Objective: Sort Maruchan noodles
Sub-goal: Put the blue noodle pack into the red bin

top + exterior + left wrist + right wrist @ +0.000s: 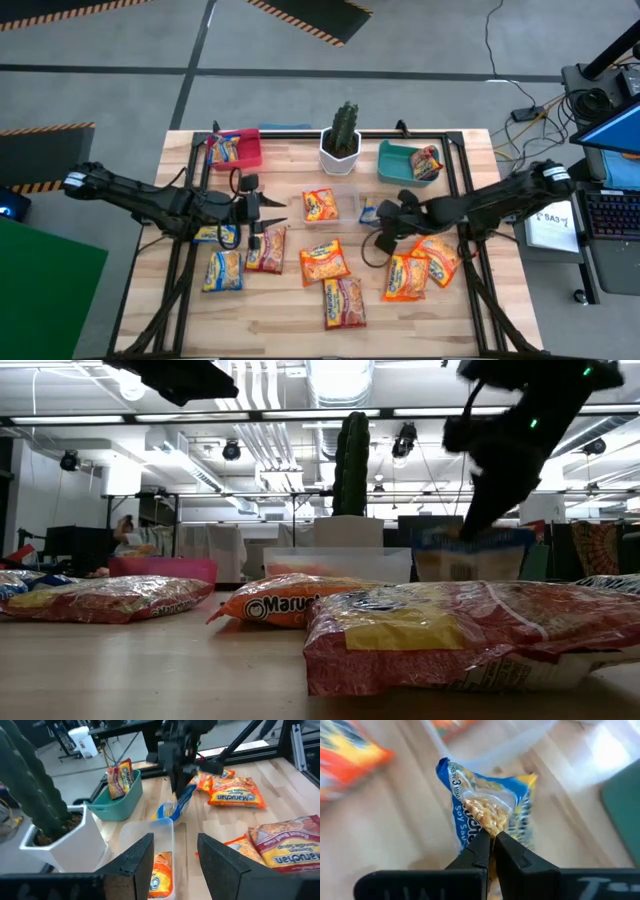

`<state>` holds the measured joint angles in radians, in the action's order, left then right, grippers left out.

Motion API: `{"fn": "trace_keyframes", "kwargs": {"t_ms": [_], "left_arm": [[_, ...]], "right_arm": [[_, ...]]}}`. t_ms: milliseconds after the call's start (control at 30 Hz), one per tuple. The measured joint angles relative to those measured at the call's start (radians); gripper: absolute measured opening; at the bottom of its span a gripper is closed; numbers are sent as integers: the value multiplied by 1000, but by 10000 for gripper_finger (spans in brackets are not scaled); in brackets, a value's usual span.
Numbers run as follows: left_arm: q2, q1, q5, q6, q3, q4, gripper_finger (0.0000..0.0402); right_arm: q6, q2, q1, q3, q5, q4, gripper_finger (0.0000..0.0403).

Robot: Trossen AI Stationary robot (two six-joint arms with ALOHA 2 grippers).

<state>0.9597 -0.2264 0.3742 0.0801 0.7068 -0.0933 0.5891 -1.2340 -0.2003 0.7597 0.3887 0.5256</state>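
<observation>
One blue-and-yellow packet [490,815] is pinched by the right gripper [492,845]. One packet lies in each of three bins; the left gripper [175,855] is parted, empty.

Robotics lab or industrial workspace. Exposed ceiling ducts [335,380] and strip lighting overhead; grey concrete floor [120,40] with hazard-stripe tape [310,22]; wooden workbench [280,310] on metal framing; keyboard [612,215], cables, monitor alongside.

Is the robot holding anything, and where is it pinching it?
The right tool pinches the blue-yellow packet by its end edge. The left tool holds nothing.
</observation>
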Motion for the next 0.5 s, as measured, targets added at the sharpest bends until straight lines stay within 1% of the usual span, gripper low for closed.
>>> {"fn": "trace_keyframes", "kwargs": {"t_ms": [133, 267, 367, 500], "left_arm": [[38, -7, 0, -83, -3, 4, 135], [110, -31, -3, -114, -9, 54, 135], [165, -43, -39, -100, -9, 141, 135], [255, -46, -95, -99, -8, 352, 135]], "right_arm": [[72, 69, -68, 0, 0, -25, 9], [96, 111, -124, -13, 2, -129, 9], [85, 119, -153, -39, 3, -259, 9], [48, 111, -173, -93, 3, -467, 9]]}}
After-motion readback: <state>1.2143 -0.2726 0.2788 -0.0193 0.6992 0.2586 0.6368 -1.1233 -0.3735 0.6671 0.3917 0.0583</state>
